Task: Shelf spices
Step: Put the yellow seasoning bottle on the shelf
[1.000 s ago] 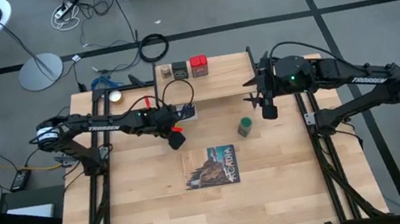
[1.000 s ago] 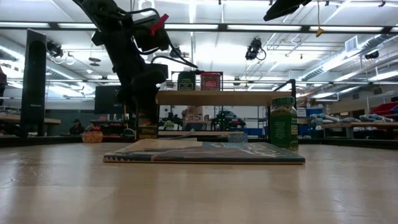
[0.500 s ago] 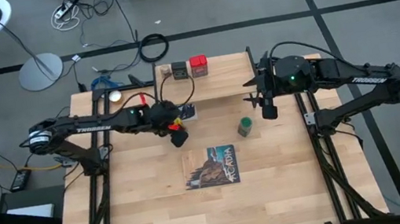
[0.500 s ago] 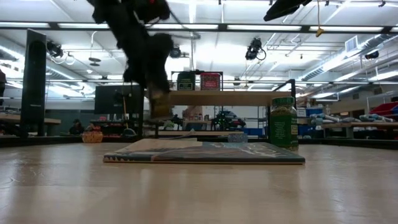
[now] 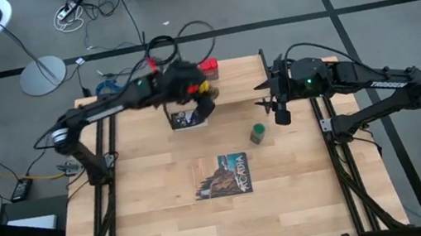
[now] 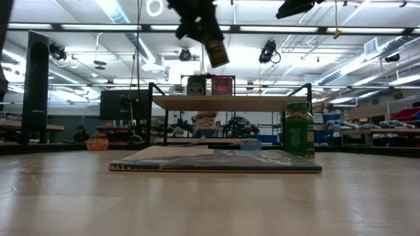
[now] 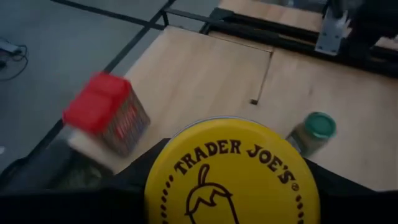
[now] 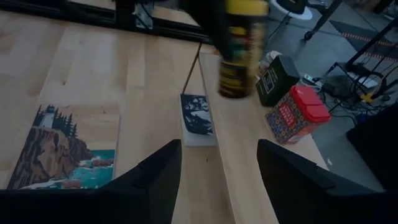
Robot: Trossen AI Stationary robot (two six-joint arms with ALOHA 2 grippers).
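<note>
My left gripper (image 5: 199, 89) is shut on the yellow-capped jar (image 8: 239, 53) and holds it in the air over the shelf (image 5: 238, 80). That shelf, a light board on black legs, runs along the table's far edge. The black tin (image 8: 277, 79) and the red tin (image 8: 297, 114) stand on the board side by side, just behind the held jar. The green-capped jar (image 5: 257, 133) stands upright on the table in front of the shelf. My right gripper (image 5: 281, 112) is open and hovers right of the green-capped jar, touching nothing. My left gripper pinches the yellow-capped jar between its two fingers, one dark finger on either side of the body just under the yellow cap (image 7: 231, 171). The jar is lifted clear above the shelf board and hangs slightly tilted (image 6: 216, 52).
A flat picture-covered book (image 5: 223, 175) lies mid-table. A small picture-printed card or box (image 8: 198, 118) lies on the table at the shelf's front edge. Bare board shows on the shelf's right half (image 8: 239, 155). Bare tabletop lies near and to the left.
My left gripper has risen from table height near the small card and swung toward the table's far edge. It carried the yellow-capped jar off the table to a point above the shelf beside the tins. The jar now tilts slightly.
</note>
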